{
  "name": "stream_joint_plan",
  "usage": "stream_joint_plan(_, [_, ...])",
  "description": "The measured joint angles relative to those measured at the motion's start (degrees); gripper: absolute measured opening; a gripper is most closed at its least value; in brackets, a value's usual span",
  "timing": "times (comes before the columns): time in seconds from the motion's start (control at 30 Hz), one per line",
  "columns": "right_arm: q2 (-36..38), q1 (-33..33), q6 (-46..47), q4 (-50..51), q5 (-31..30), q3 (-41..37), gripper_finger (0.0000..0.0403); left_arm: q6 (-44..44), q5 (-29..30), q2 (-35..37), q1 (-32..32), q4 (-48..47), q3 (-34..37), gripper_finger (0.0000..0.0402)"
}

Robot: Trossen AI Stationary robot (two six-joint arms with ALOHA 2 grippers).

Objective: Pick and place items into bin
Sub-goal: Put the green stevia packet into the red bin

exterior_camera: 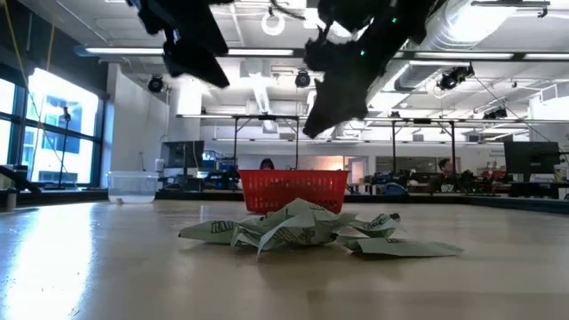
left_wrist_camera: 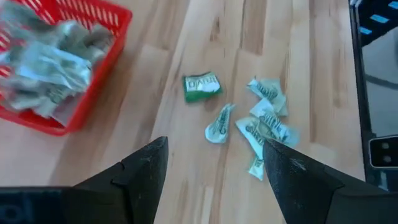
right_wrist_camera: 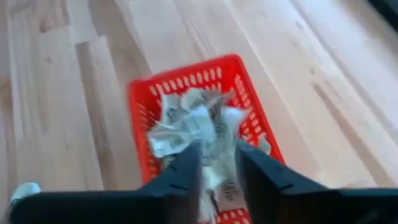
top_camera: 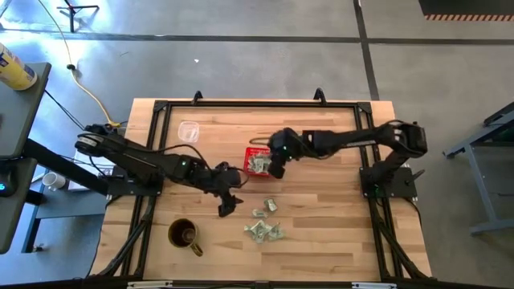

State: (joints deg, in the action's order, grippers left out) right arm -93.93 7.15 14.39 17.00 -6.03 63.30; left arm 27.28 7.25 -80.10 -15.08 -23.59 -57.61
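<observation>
Red bin (right_wrist_camera: 193, 118) (right wrist view) holds packets (right_wrist_camera: 186, 127).

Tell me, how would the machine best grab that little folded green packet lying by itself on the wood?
Probably from straight above, fingers astride its short sides. The green packet lies flat, apart from the crumpled packets, so the open left gripper has room around it. The table blocks any grip from beneath.

Right end effector (top_camera: 277, 170) blocks basket (top_camera: 250, 154) top; bare wood around packets (top_camera: 265, 223).
</observation>
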Motion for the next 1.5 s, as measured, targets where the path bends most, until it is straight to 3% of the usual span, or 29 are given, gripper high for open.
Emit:
stream_joint_plan(0.2, [2.37, 0.24, -2.41, 3.31, 4.78, -0.04, 0.0200, 0.57, -4.96, -4.69, 1.20, 6.66, 3.22, 0.0296])
stream_joint_plan(0.33, [7.91, -4.72, -6.12, 8.54, -2.43, 0.05, 0.0233, -1.22, -8.12, -11.47, 0.72, 16.32, 3.12, 0.0296])
stream_joint_plan(0.4, [10.30, -7.32, -6.61, 13.13, -7.50, 0.06, 0.0239, -1.09, -7.23, -15.39, 0.40, 20.83, 2.13, 0.0296])
stream_joint_plan(0.57, [15.70, -12.97, -0.06, 21.67, -15.81, -1.39, 0.0238, -1.77, -5.32, -23.30, 0.03, 17.44, -2.46, 0.0296])
stream_joint_plan(0.8, [18.25, -18.85, 17.70, 24.41, -17.82, -5.85, 0.0240, -11.83, -4.71, -30.11, -2.53, 12.04, -9.33, 0.0296])
stream_joint_plan(0.97, [17.73, -23.64, 24.44, 22.64, -20.04, -7.55, 0.0239, -12.53, -1.99, -33.10, -2.95, 9.62, -10.96, 0.0288])
stream_joint_plan(1.1, [17.15, -25.04, 24.35, 22.00, -20.95, -7.65, 0.0238, -13.75, -0.18, -33.80, -2.46, 10.53, -11.06, 0.0227])
stream_joint_plan(1.33, [17.09, -24.96, 24.35, 22.00, -20.80, -7.67, 0.0238, -13.50, -0.71, -34.05, 0.61, 7.52, -12.89, 0.0038])
stream_joint_plan(1.4, [17.09, -24.87, 23.82, 22.70, -21.35, -7.67, 0.0238, -13.67, -0.37, -34.19, 1.63, 2.42, -15.35, 0.0022])
stream_joint_plan(1.5, [17.09, -24.77, 21.24, 24.80, -24.55, -7.67, 0.0238, -15.22, 1.43, -34.46, 3.08, -9.85, -21.67, 0.0039])
